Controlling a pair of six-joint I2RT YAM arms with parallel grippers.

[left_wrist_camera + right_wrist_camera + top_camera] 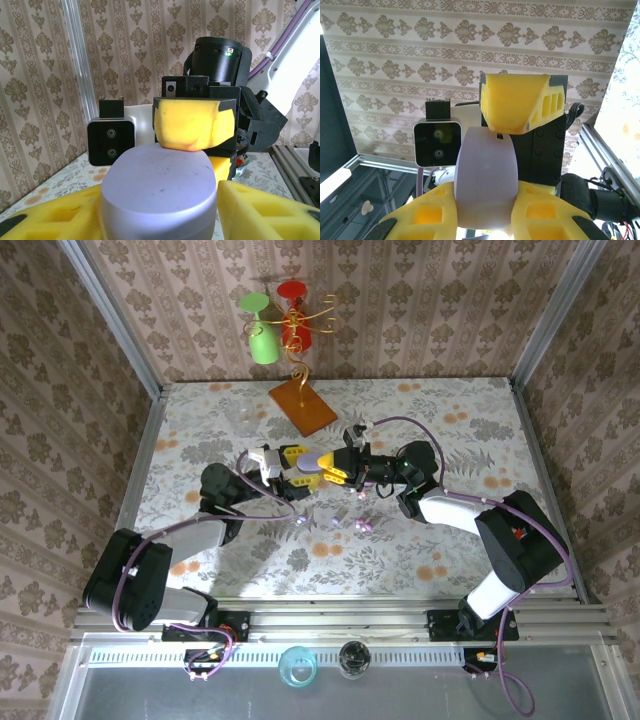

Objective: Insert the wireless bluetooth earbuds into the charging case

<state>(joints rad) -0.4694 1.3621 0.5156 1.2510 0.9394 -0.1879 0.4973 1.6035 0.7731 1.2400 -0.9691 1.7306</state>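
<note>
In the overhead view, the left arm (pixel 150 565) is reaching up from the lower left of the frame toward the centre. Right of it, near the top, a green glass (pixel 264 343) and a red glass (pixel 294 330) are hanging on a gold wire stand (pixel 302 406) with an orange base. At mid-frame the left gripper (pixel 290 466) is closing its yellow fingers around the lilac charging case (pixel 308 467). Just right of the case, the right gripper (pixel 335 468) is pinching the same case from the opposite side, so the case is sitting between the two. Lower in the frame, the earbuds (pixel 365 526) are lying loose on the floral table (pixel 480 420), apart from the case and from both grippers. They are too small here to tell anything more about them. The right arm (pixel 500 540) is bending back toward the lower right.

In the left wrist view, the left gripper's own yellow fingers (pixel 50 220) are flanking the case at the lower left and lower right, closing in on its sides. The case is showing its broad rounded face at lower centre. One yellow finger of the right gripper is pressing on its top edge, slightly right of centre.

In the right wrist view, the case is standing edge-on at lower centre, squeezed between the right gripper's own fingers (pixel 427 215). A yellow finger of the left gripper is at its upper end, right of centre. Whether the case lid is open, I cannot tell.
</note>
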